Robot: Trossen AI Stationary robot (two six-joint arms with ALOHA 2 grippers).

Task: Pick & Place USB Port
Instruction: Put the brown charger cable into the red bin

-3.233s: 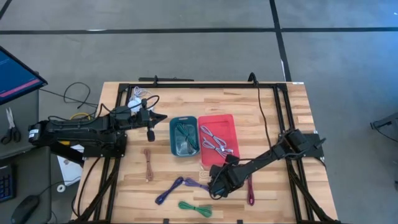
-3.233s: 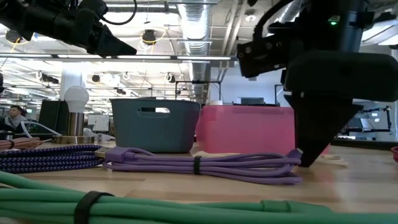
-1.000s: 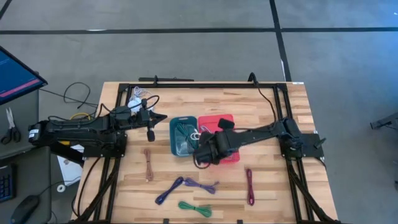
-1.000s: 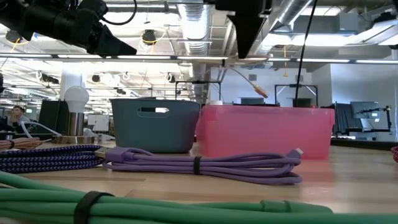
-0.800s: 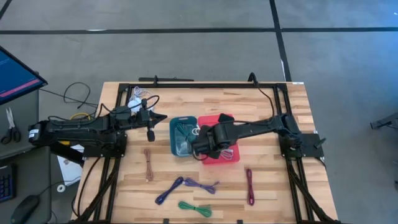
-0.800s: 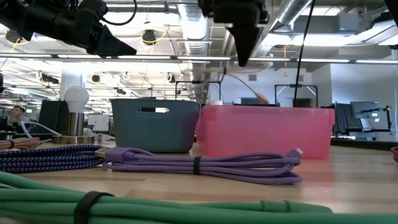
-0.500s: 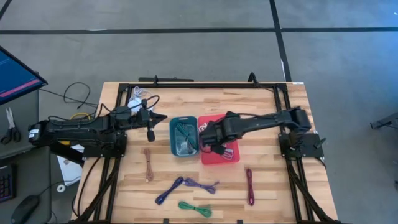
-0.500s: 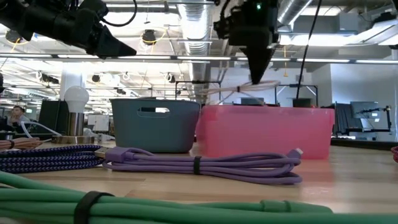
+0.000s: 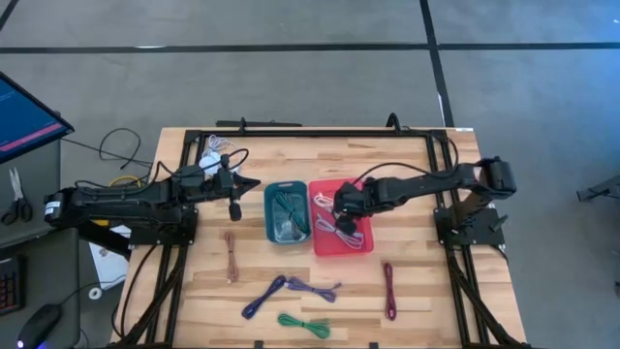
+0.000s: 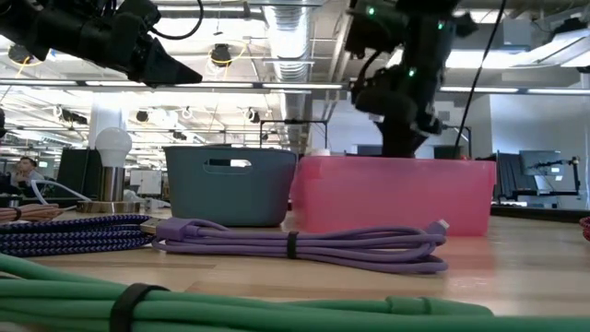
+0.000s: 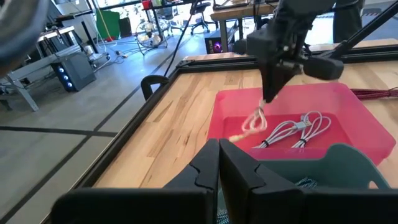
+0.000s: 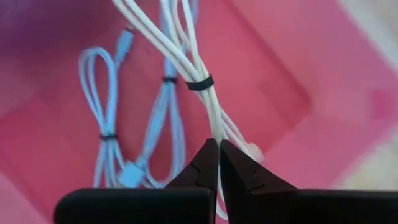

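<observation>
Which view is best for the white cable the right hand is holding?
Right wrist view: the white cable fills the frame, pinched in the shut right hand over the pink bin. Left wrist view shows it dangling. High view shows only a small pale loop; low view hides it behind the bin wall.

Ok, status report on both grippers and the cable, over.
Right gripper shut on white cable, hanging it over the pink bin. Left gripper shut, empty, waiting beside the teal bin. Nothing in the way.
</observation>
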